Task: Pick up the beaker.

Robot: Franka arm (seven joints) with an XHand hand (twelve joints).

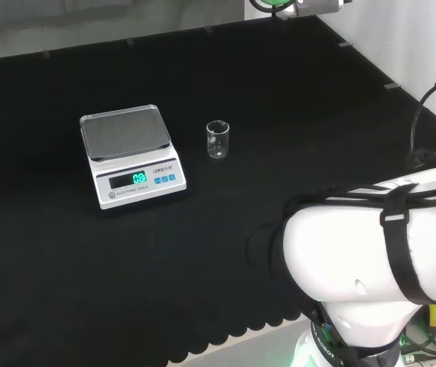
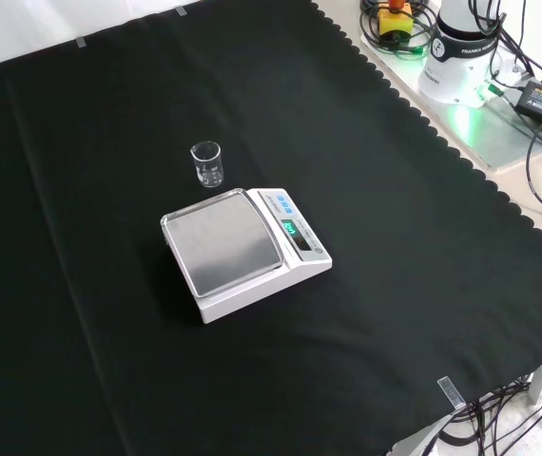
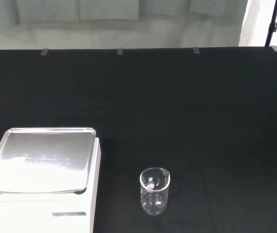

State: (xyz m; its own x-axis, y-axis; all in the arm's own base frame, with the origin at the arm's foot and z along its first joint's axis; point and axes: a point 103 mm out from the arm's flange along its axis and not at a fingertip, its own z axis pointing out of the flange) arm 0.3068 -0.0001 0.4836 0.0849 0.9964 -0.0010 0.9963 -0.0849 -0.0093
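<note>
While the black cloth (image 1: 226,252) lies flat across the bench, the beaker (image 1: 217,139) stands upright on it, small and clear, sitting by itself and untouched. Over in the head view it is just to the right of the scale (image 1: 130,157), with a strip of bare cloth between the two, so they are near but apart. Switch to the front view and the beaker (image 2: 207,163) sits just beyond the scale (image 2: 244,249), off that scale's far left corner. The scale's steel pan (image 2: 222,242) carries nothing, and its green display is lit. From the wrist view the beaker (image 3: 154,191) is close ahead, its little pouring lip visible on the rim, and it looks empty, with the scale (image 3: 43,174) beside it. The arm's big white links (image 1: 379,245) bulk up at the right of the head view. As for the hand, how its fingers stand cannot be told.
</note>
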